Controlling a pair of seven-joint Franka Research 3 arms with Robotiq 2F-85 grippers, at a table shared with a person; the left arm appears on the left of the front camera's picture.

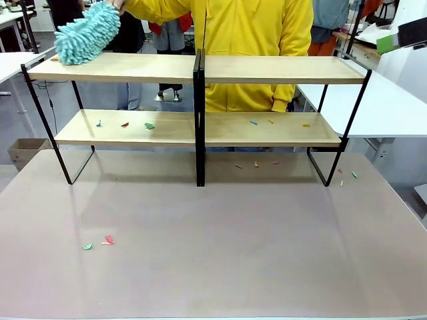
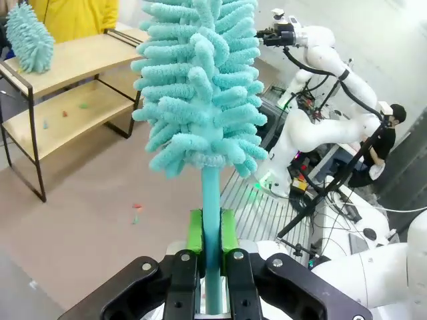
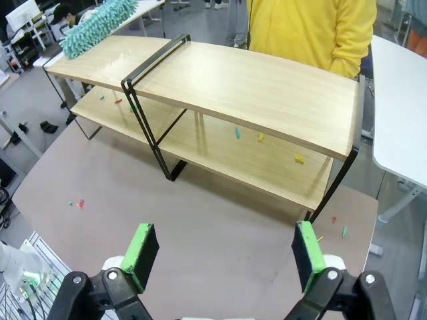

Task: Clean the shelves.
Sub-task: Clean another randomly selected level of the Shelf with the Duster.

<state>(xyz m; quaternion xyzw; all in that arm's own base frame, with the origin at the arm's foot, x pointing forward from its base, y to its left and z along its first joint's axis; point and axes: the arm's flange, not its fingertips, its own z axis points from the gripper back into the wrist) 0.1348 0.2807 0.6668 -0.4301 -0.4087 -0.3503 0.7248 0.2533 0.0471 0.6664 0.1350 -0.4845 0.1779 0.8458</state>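
At far left, a person's teal duster (image 1: 87, 33) is sweeping the top board of the shelves (image 1: 280, 69). My left gripper (image 2: 212, 230) pinches the handle of its own chenille duster (image 2: 197, 87), whose long axis runs straight out along the fingers. The shelves are well apart, toward that view's upper left. Paper scraps (image 1: 149, 125) dot the lower board. My right gripper (image 3: 225, 252), fingers spread and empty, faces the right half.

**Three views, one shared rack**

Your front camera looks from the near edge of the table (image 1: 220, 267) straight across at the shelves (image 1: 280, 69). Your left wrist camera sits close behind a chenille duster (image 2: 200, 87), with the shelves far off. Your right wrist camera looks down on them from nearer.
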